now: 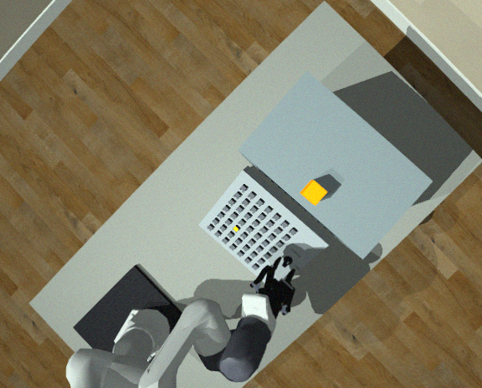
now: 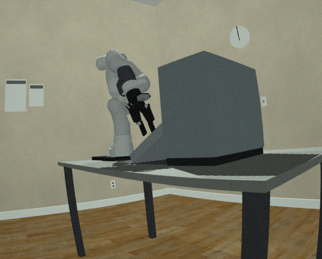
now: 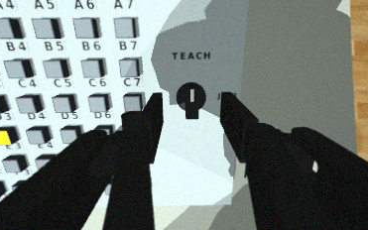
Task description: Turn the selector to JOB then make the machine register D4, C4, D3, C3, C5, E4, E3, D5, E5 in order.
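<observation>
The sloped key panel [image 1: 310, 239] [image 2: 147, 145] has rows of grey keys. One key, E3 [image 1: 236, 228] [image 3: 1, 138], is lit yellow; its printed name sits just below it. The selector [image 1: 287, 261] [image 3: 191, 114] is a round black knob with a tab at its lower side. Its white mark is upright, towards the word TEACH [image 3: 191, 56]. The word JOB [image 3: 219, 96] is to the right, partly hidden by the right finger. My gripper [image 1: 286, 266] [image 2: 149, 133] [image 3: 191, 107] is part-open and empty, its fingertips on either side of the selector in the wrist view. Contact is not visible.
The tall grey-blue machine body [image 1: 334, 138] [image 2: 209, 106] rises behind the panel, with an orange block [image 1: 314, 192] seen over it. The key columns lie left of the selector in the wrist view. The table [image 1: 179, 167] [image 2: 234, 182] extends around the machine.
</observation>
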